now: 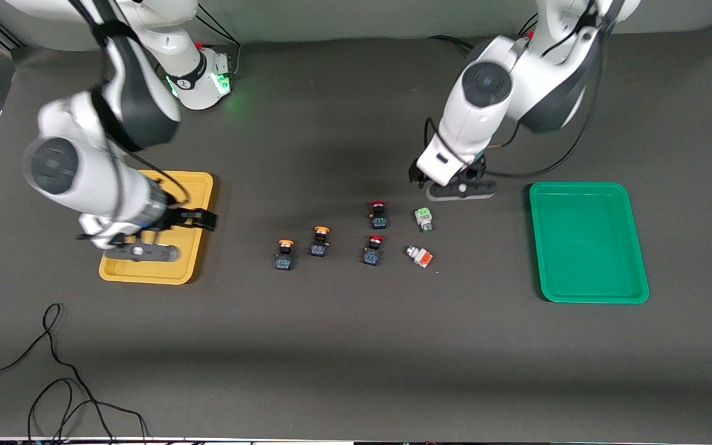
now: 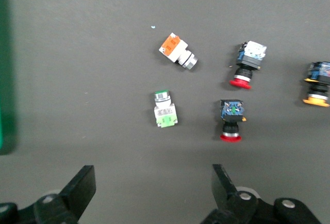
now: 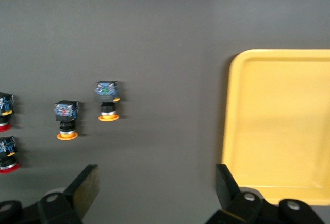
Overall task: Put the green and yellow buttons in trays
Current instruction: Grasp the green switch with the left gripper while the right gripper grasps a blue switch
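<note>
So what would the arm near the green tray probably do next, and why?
Probably lower the left gripper onto the green-and-white button. Its fingers are open and empty, it hangs well above the table beside that button, and the green tray holds nothing yet. The right gripper, also open, is over the yellow tray.

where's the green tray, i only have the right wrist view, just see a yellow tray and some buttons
Observer: The green tray lies at the left arm's end of the table, with nothing in it.
Operator: where's the left end effector
Observer: The left end effector is open, above the table beside the white button with the green part.
Operator: any more white ones
Observer: Yes, a white button with an orange part lies nearer the front camera than the green one.
</note>
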